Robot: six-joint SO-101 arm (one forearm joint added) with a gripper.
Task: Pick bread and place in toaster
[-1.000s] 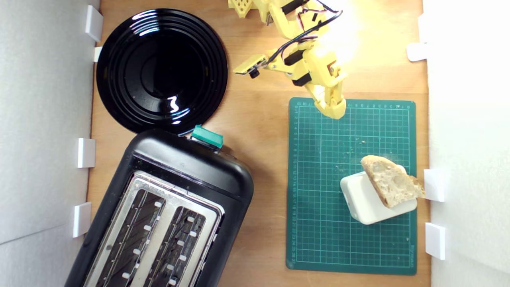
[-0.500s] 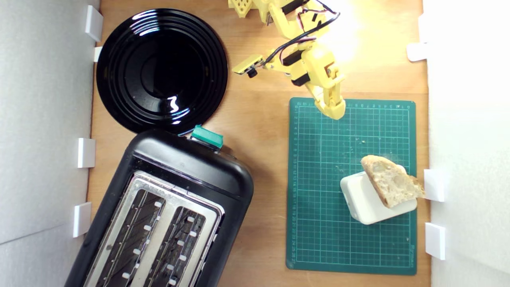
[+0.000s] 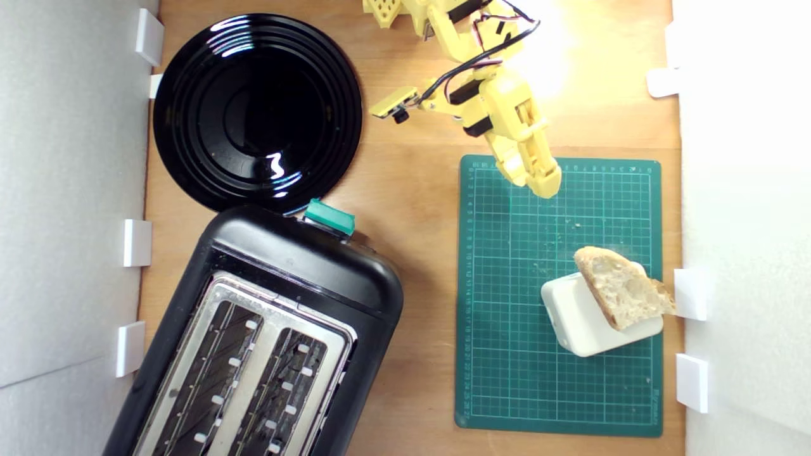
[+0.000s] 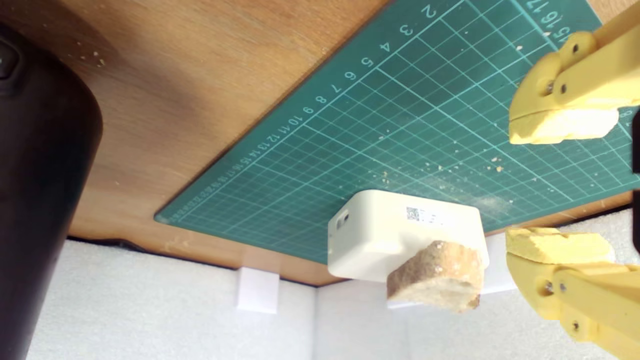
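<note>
The bread (image 3: pixel 624 288), a pale holey slice with a tan crust, lies tilted on a white rounded box (image 3: pixel 580 326) at the exterior view's right side of the green cutting mat (image 3: pixel 519 367). My yellow gripper (image 3: pixel 535 183) hovers over the mat's far edge, well short of the bread. In the wrist view the gripper (image 4: pixel 510 185) is open with nothing between its fingers, and the bread (image 4: pixel 437 277) and box (image 4: pixel 400 230) lie ahead. The black toaster (image 3: pixel 266 342) with its silver top plate and green lever knob (image 3: pixel 329 215) stands at the lower left of the exterior view.
A round black plate (image 3: pixel 256 111) sits at the exterior view's upper left, touching the toaster. White foam walls with small white brackets (image 3: pixel 690 294) border the wooden table on both sides. The toaster's dark side (image 4: pixel 40 200) fills one edge of the wrist view. Crumbs dot the mat (image 4: pixel 350 125).
The gripper has moved a little further over the mat toward the bread, and its fingers look spread wider. Bread, box and toaster have not moved.
</note>
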